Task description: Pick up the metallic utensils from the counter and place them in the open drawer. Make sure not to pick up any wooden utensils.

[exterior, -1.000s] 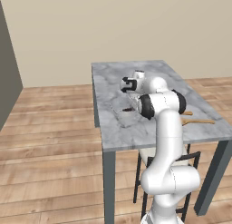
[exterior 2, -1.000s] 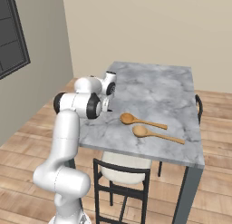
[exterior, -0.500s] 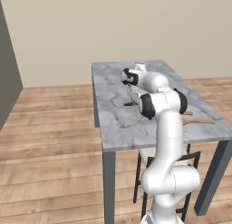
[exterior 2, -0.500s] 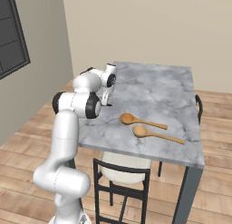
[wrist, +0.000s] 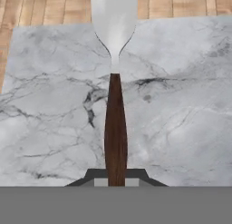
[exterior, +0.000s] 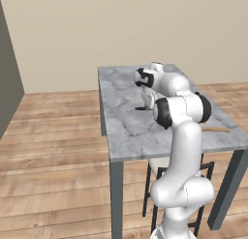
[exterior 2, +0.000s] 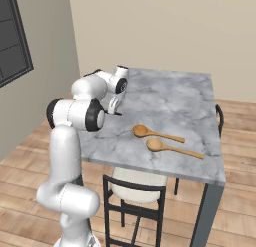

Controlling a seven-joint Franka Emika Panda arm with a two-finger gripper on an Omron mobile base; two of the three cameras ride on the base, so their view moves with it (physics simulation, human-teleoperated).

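A fork (wrist: 115, 123) with a silver head and a dark brown handle runs up the middle of the hand view. My gripper (wrist: 116, 177) is shut on the handle's end, over the veined marble counter (wrist: 181, 105). In the left base view the gripper (exterior: 147, 100) points down near the counter's (exterior: 126, 126) middle. In the right base view the gripper (exterior 2: 114, 109) hangs near the left edge of the counter (exterior 2: 175, 96). Two wooden spoons (exterior 2: 150, 132) (exterior 2: 171, 147) lie side by side to its right. The open drawer is out of view.
A dark-framed chair (exterior 2: 131, 191) with a pale seat is tucked under the counter's near edge. One spoon's handle (exterior: 216, 129) pokes out behind my arm. A dark panel (exterior 2: 15, 36) hangs on the left wall. Wooden floor surrounds the counter.
The hand has risen a little and drawn slightly towards the arm with the fork still in its grip. The wooden spoons have not moved.
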